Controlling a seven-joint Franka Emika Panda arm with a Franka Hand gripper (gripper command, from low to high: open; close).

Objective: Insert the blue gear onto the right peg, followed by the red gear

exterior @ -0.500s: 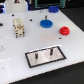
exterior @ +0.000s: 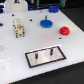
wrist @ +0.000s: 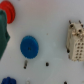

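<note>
The first step is in hand: the reach for the blue gear (wrist: 29, 47), which lies flat on the white table (exterior: 15, 50), below the pincer and a little off to one side, ungrasped. The next move calls for centring over its hub and descending. The red gear (wrist: 6, 11) sits farther from the pincer. Farthest is the right peg (exterior: 50, 50), bare on its black-bordered silvery plate (exterior: 59, 54). The arm seems high, wrist pointing down; only one finger of the pincer shows, so I cannot tell its opening.
</note>
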